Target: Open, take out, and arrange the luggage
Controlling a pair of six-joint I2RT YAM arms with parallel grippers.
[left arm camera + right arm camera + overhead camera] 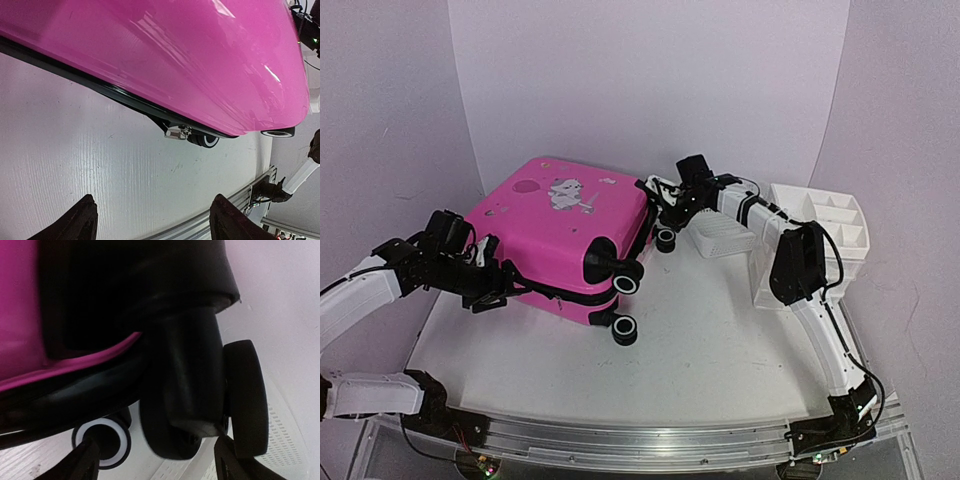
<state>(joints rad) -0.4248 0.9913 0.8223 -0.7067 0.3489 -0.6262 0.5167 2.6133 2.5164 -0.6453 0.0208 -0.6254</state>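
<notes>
White table: shut luggage, likely stiff and slick, is offering its seam; left fingers and right fingers are gaping, empty.

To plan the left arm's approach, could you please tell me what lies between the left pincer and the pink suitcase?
Only bare white table lies between the left pincer and the suitcase, as the left wrist view shows.

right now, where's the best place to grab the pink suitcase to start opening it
Probably the small silver tab, seemingly the zipper pull, hanging off the black zipper trim near a wheel. The luggage lies flat with smooth shells, so come in level from the side facing the left arm, where the open left gripper faces that trim.
</notes>
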